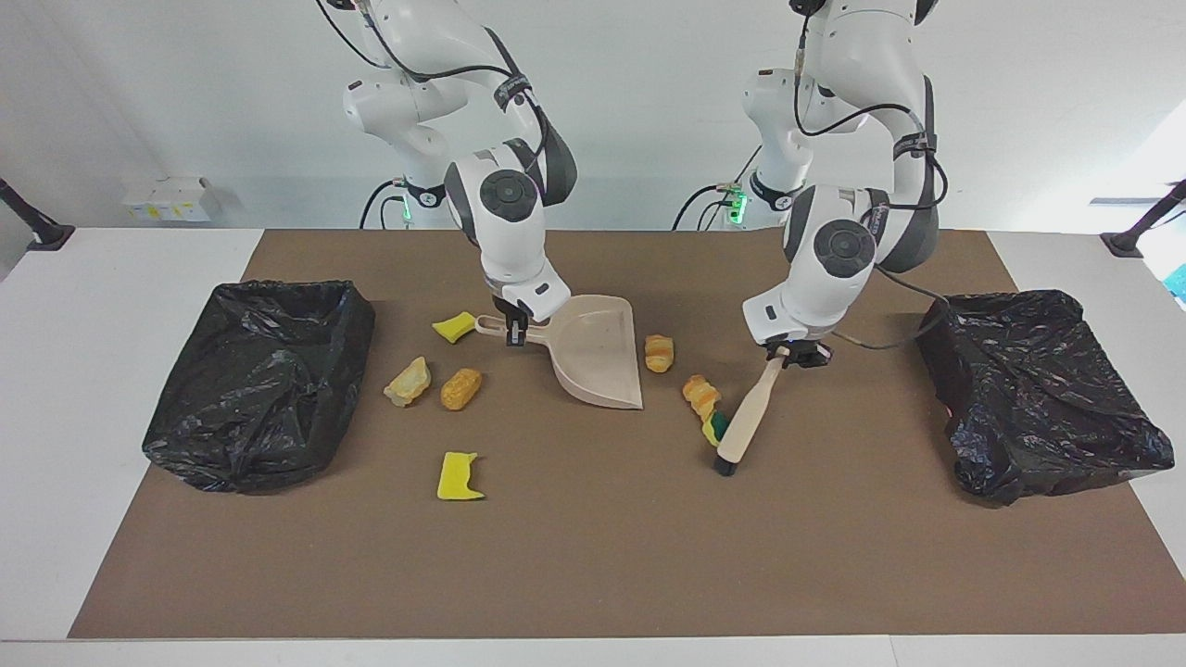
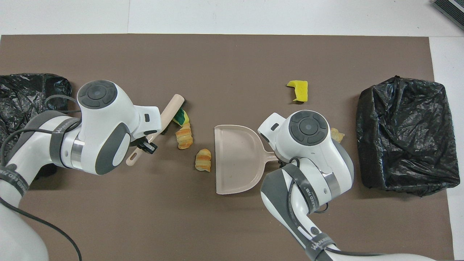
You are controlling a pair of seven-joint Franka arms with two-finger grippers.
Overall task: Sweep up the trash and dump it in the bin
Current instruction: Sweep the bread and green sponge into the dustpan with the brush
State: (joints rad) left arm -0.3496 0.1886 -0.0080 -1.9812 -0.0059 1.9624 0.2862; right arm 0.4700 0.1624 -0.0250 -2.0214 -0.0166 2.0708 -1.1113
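The left claw (image 1: pixel 786 355) is clenched on the brush (image 1: pixel 744 421), whose head touches the green-and-yellow sponge (image 1: pixel 711 429) and sits beside an orange lump (image 1: pixel 700 392). The right claw (image 1: pixel 515 331) grasps the dustpan (image 1: pixel 598 357) by its handle, pan flat on the bench (image 1: pixel 593 556). Another lump (image 1: pixel 659 353) lies just off the pan's mouth. Four scraps lie toward the right arm's end: two yellow sponges (image 1: pixel 454 325) (image 1: pixel 458 477) and two lumps (image 1: pixel 409 381) (image 1: pixel 460 388). Both bins (image 1: pixel 259 380) (image 1: pixel 1038 398) are well apart from the trash. The risk, I judge: a steep brush skips over soft sponge or flicks lumps past the pan's mouth.
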